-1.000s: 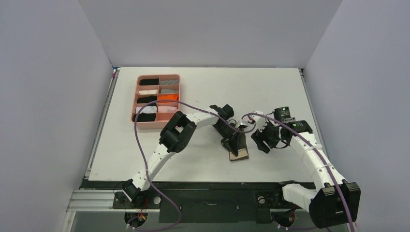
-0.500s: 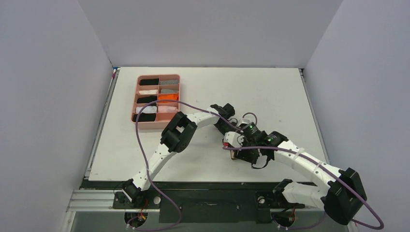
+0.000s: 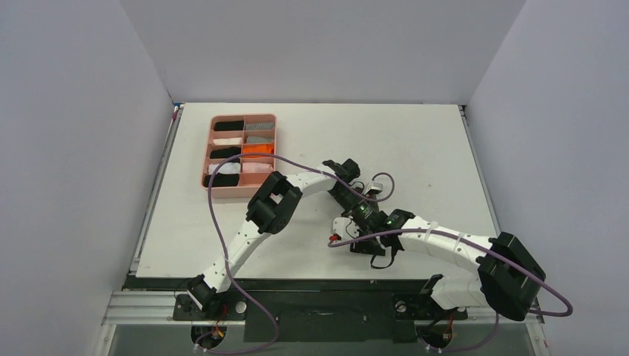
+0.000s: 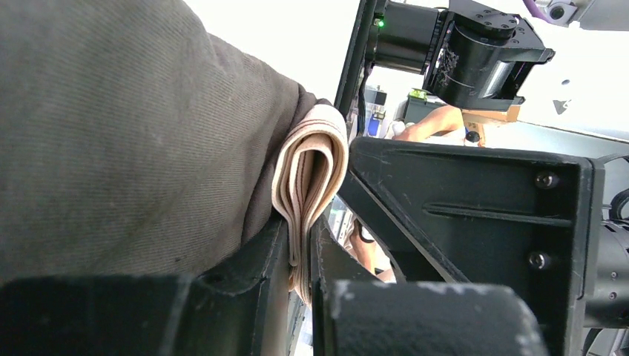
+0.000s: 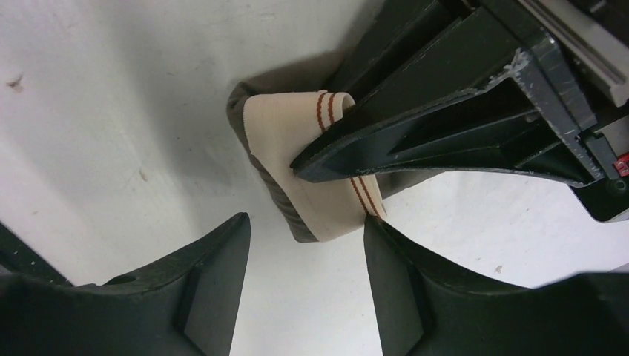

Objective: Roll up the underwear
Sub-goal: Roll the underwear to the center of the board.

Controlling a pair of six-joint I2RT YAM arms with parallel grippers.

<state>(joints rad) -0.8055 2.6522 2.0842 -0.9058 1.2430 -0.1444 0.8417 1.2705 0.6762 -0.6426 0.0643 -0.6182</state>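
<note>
The underwear (image 5: 293, 141) is a dark grey-brown bundle with a beige waistband that has red stripes. It lies on the white table. My left gripper (image 4: 300, 256) is shut on the folded waistband (image 4: 311, 170), and its dark cloth (image 4: 111, 141) bulges to the left. In the right wrist view the left gripper's black fingers (image 5: 415, 126) clamp the bundle from the upper right. My right gripper (image 5: 305, 222) is open and empty just over the bundle's near end, one finger to each side. In the top view both grippers, left (image 3: 353, 211) and right (image 3: 361, 239), meet at table centre and mostly hide the cloth.
A pink compartment tray (image 3: 210, 159) with small rolled cloths stands at the back left. Purple cables loop over both arms. The right arm (image 3: 445, 241) lies across the near right of the table. Grey walls enclose three sides.
My right arm has swung left from the right of the underwear to directly over it. My left gripper has kept its hold and place.
</note>
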